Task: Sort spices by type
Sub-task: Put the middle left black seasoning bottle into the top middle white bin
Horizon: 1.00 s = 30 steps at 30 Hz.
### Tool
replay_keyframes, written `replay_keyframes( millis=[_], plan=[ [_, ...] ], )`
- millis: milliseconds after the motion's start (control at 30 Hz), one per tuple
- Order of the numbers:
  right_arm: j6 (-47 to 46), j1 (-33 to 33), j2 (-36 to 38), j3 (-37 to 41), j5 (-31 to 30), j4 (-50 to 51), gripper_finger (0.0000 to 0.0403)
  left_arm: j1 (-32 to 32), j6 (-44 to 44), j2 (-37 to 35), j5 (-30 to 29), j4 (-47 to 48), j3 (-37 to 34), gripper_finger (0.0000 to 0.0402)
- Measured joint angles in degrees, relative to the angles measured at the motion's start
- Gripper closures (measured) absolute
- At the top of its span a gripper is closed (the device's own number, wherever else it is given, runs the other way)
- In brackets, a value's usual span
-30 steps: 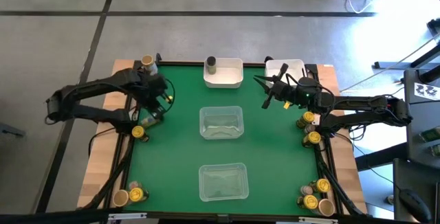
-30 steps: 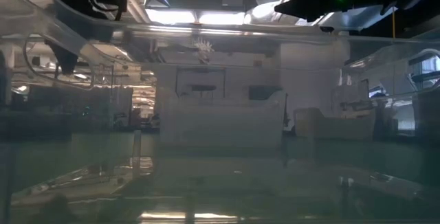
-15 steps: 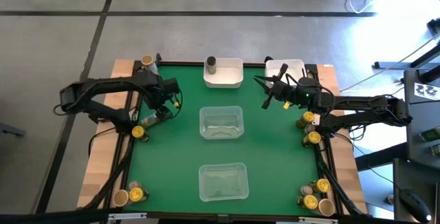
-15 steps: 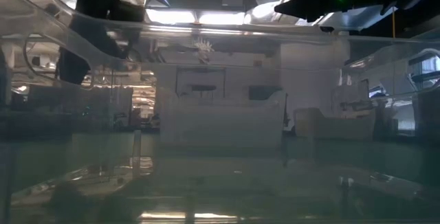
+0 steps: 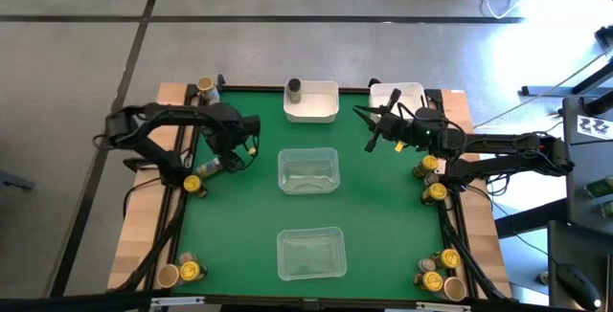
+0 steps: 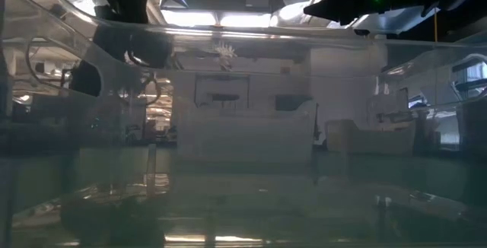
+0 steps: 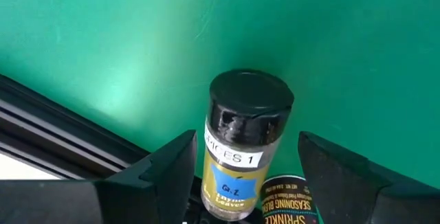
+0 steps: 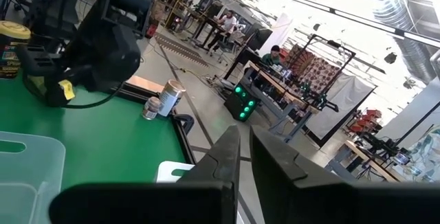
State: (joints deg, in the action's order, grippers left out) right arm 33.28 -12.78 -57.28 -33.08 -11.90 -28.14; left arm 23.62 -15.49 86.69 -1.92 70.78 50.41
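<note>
My left gripper is at the table's left edge, part open around a spice jar with a black lid and a blue label. Right beside it stand a dark jar labelled "SPRINKLE" and a yellow-lidded jar. My right gripper hangs shut and empty above the far right of the green table, in front of a white bin. A dark jar stands in the other white bin. Other jars stand at the corners and along the right edge. My left gripper has the jar's clear body, below the black lid, between its two open fingers, one on each side. The jar lies along the fingers with its lid pointing away from the wrist. Whether its base touches the table, I cannot tell.
Two clear plastic trays sit on the green mat, one in the middle and one near the front edge. A tan-lidded jar stands at the far left corner. Jar clusters sit at the near left and near right corners.
My left arm has swung toward the table's right, its elbow and forearm coming in over the left edge, and the wrist has shifted a little toward the middle tray, now opened wider around the jar. My right arm has kept still.
</note>
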Motion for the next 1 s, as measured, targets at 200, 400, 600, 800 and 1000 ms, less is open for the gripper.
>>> replay_keyframes(
  millis=[200,400,600,800,1000],
  plan=[
    [0.0,0.0,0.0,0.0,0.0,0.0,0.0366,0.0,0.5,3.0,0.0,-0.8,-0.6,0.0164],
    [0.0,0.0,0.0,0.0,0.0,0.0,0.0366,0.0,0.7,5.4,0.3,-5.0,-2.4,0.0164],
    [0.0,0.0,0.0,0.0,0.0,-0.3,0.0366,0.0,2.3,6.1,0.4,-5.9,-3.2,0.0172],
    [0.0,0.0,0.0,0.0,0.0,-0.4,0.0366,-0.1,3.9,6.2,0.4,-4.5,-1.9,0.0216],
    [0.0,0.0,0.0,0.0,0.0,-0.4,0.0366,-0.8,6.2,4.3,0.3,-1.2,5.1,0.0216]
  ],
)
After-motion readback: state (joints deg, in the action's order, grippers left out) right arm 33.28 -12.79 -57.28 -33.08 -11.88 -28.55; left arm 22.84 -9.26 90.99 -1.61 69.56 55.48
